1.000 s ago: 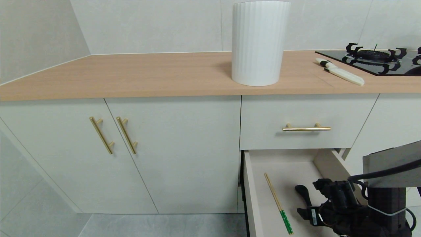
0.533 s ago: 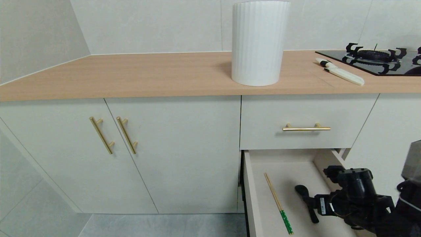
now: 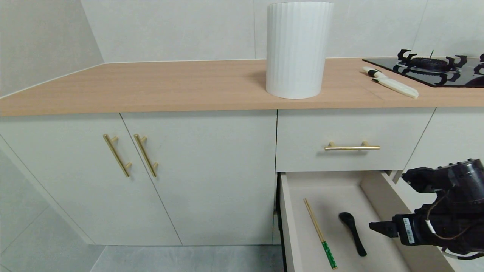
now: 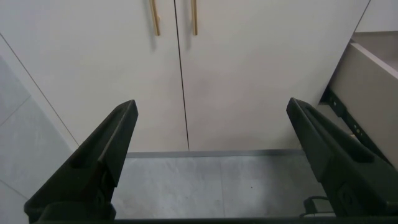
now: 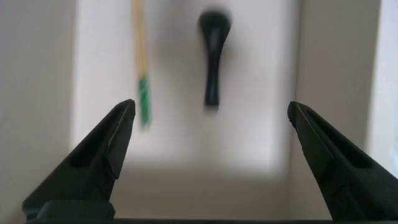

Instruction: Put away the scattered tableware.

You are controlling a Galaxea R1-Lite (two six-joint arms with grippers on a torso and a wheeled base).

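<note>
The lower drawer [image 3: 286, 221] stands pulled out. On its floor lie a pair of wooden chopsticks with green tips [image 3: 319, 234] and a black spoon [image 3: 352, 232], side by side and apart. My right gripper [image 3: 389, 202] hangs open over the drawer's right wall, above and to the right of the spoon. In the right wrist view its empty gripper [image 5: 210, 106] frames the spoon [image 5: 212, 56] and the chopsticks [image 5: 140, 68] below. My left gripper [image 4: 211, 112] is open and empty, low before the cabinet doors. A white knife [image 3: 391, 84] lies on the countertop.
A tall white ribbed canister [image 3: 295, 49] stands on the wooden countertop [image 3: 170, 85], with a gas hob [image 3: 435, 68] at the far right. Above the open drawer is a shut drawer with a gold handle [image 3: 352, 147]. Two cabinet doors [image 3: 151, 170] are shut.
My right gripper has lifted out of the drawer and drawn back to the right. The black spoon now lies uncovered on the drawer floor.
</note>
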